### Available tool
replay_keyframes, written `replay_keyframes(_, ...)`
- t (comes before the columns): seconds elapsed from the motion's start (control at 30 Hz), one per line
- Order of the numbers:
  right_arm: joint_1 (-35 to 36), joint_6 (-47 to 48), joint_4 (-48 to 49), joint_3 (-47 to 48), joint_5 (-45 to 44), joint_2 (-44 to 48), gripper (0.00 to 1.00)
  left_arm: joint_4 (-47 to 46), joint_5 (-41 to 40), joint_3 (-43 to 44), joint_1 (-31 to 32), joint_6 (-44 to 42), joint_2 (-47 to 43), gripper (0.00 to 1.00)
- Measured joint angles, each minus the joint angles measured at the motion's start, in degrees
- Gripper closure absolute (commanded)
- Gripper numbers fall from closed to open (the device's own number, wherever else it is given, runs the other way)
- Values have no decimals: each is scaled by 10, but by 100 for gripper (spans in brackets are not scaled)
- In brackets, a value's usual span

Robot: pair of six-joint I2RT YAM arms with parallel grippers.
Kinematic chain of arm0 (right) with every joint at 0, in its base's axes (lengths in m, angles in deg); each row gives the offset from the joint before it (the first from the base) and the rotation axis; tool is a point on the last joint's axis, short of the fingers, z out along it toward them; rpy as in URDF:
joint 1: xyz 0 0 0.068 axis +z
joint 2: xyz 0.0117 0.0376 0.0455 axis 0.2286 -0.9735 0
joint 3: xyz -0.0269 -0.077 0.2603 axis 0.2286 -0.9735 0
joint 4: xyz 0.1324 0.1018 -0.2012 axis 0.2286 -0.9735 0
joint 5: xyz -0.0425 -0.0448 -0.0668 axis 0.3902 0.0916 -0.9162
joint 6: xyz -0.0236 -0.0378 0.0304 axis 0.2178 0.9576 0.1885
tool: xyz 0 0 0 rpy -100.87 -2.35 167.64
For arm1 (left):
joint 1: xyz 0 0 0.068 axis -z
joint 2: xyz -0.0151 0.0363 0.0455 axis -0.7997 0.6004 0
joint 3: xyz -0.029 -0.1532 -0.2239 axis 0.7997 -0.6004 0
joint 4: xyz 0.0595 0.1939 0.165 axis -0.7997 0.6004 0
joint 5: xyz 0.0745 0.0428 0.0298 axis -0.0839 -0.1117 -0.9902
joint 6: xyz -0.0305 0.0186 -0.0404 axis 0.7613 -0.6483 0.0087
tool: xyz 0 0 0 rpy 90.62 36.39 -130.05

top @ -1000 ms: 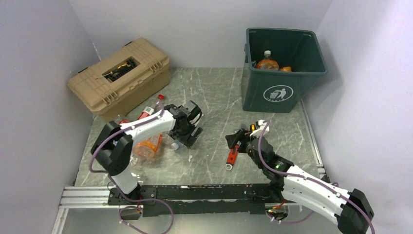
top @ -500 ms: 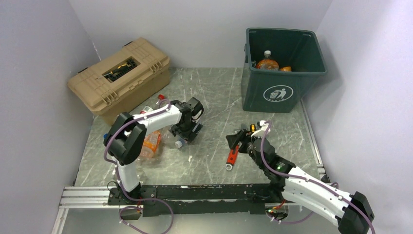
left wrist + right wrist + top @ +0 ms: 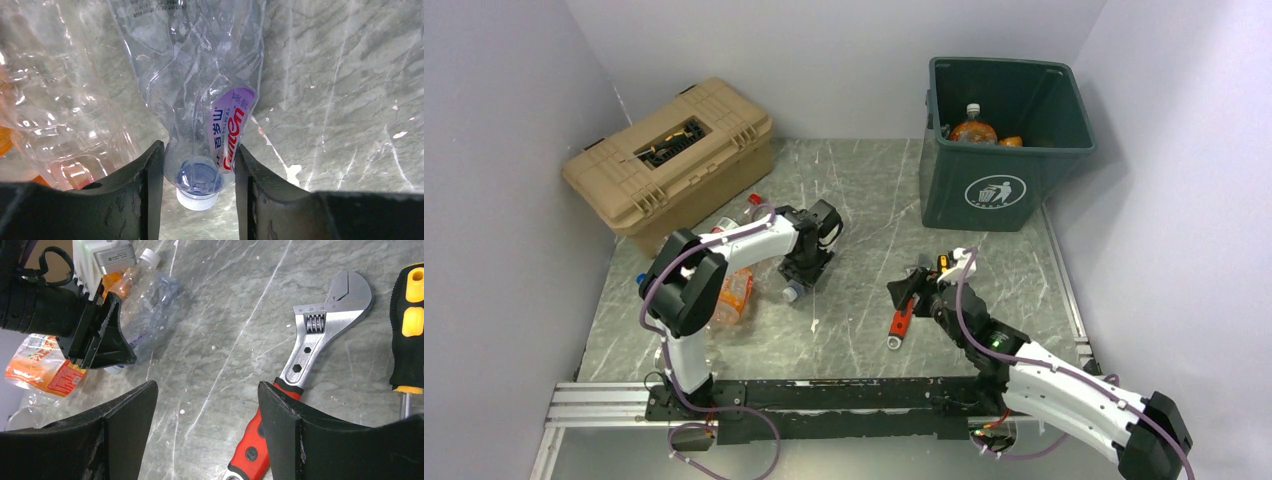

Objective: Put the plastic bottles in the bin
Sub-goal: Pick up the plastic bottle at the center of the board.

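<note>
Clear crushed bottle (image 3: 200, 100) lies on the counter (image 3: 864, 190), its neck pinched in my left pincer (image 3: 199, 152). Right pincer (image 3: 207, 390) gapes empty beside the wrench (image 3: 300, 365). Bin (image 3: 1004, 190) holds some orange bottles (image 3: 973, 130); several loose bottles (image 3: 734, 290) remain. Roughly midway, I judge.

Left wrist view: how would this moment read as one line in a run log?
left gripper: shut on clear crushed bottle near cap | right gripper: open, empty, beside wrench | bin: orange bottle inside
</note>
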Motion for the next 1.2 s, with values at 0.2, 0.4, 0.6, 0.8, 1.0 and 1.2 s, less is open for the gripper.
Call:
replay_keyframes(0.2, 0, 21, -61, 44, 10, 21, 22, -4, 7, -3, 1, -8, -18, 83)
replay_keyframes(0.4, 0, 61, -142, 131, 10, 74, 21, -3, -24, -3, 32, -37, -130, 98)
replay_keyframes(0.6, 0, 113, -228, 257, 17, 98, 19, -110, -11, -73, 75, -186, -345, 100)
replay_keyframes(0.8, -1, 138, -287, 400, 74, 87, 18, -262, 97, -266, 82, -459, -548, 100)
replay_keyframes(1.0, -1, 150, -309, 477, 183, -13, 17, -386, 134, -352, 119, -755, -561, 100)
replay_keyframes(1.2, -6, 169, -346, 510, 285, -101, 17, -403, 106, -351, 154, -968, -539, 100)
